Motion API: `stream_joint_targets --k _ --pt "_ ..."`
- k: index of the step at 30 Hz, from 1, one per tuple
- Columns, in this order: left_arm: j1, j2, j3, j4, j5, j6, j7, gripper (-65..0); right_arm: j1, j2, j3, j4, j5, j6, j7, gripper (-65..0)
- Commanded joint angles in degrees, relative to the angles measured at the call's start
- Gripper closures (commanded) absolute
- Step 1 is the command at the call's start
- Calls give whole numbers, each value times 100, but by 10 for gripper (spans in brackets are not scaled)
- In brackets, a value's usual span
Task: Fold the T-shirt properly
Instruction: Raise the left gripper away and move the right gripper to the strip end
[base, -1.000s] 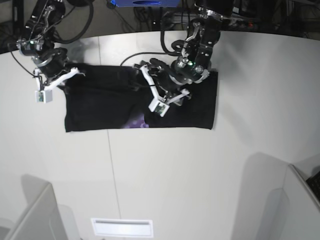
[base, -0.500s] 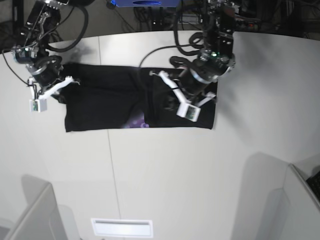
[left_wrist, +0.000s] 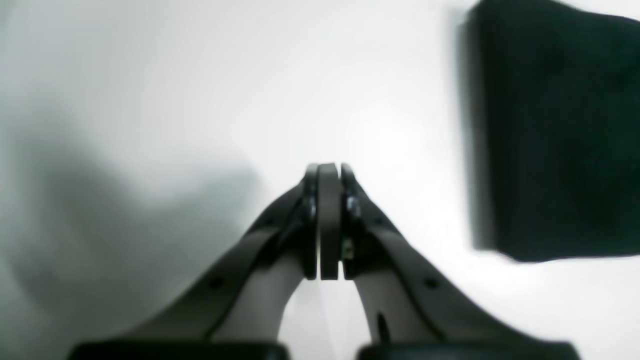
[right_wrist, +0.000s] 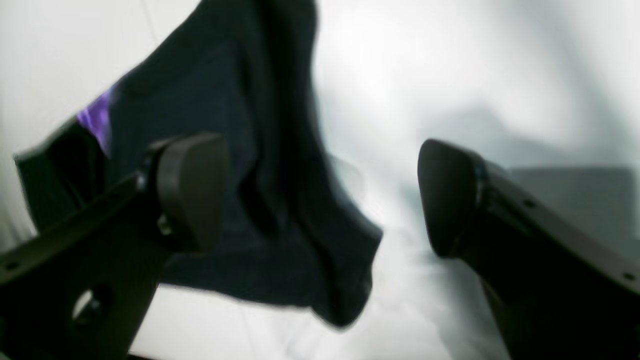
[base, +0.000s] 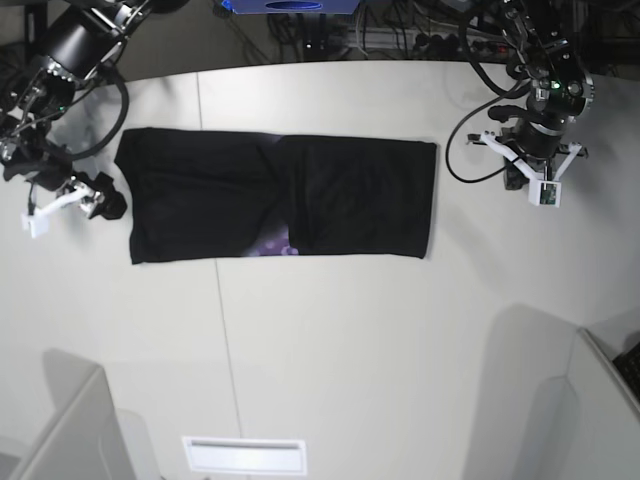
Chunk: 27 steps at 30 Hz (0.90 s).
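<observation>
T-shirt lying folded into a long band, both arms standing off it

The T-shirt (base: 280, 208) is lying flat across the middle of the white counter (base: 380, 350) as a soft, matte black rectangle, a sliver of purple print peeking at its near edge. The left tool (left_wrist: 322, 220) is sitting pinched tight on nothing, off the cloth's end; the right tool (right_wrist: 320, 195) is gaping wide just beside the opposite end. Limp cotton may bunch or drag if the next pinch catches only one layer.
</observation>
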<state>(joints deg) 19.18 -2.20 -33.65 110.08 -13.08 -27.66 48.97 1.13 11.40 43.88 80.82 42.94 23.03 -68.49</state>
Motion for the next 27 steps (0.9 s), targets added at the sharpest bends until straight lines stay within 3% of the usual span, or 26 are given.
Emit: stream_joint_targets --k 1,4,9,16,24,27 --pt "-23 -84 -138 55 -33 -78 -101 0 76 69 -5 -51 159 14 58 -539" --pt "12 -163 -147 38 -33 -166 -101 0 94 69 -225 -262 159 31 84 -542" --pt "-15 -136 -147 3 -33 -157 -101 0 6 34 -832 -315 150 471 348 -536" --pt "-41 -128 -138 3 -33 -157 -101 0 -284 -63 -1430 -244 159 489 365 -536" --pt "-243 -110 653 -437 11 -122 -101 0 -319 -63 -1816 -253 141 489 401 -533" --pt "-340 -66 881 -709 11 -113 -110 0 -310 -28 -1825 -297 141 489 568 -462"
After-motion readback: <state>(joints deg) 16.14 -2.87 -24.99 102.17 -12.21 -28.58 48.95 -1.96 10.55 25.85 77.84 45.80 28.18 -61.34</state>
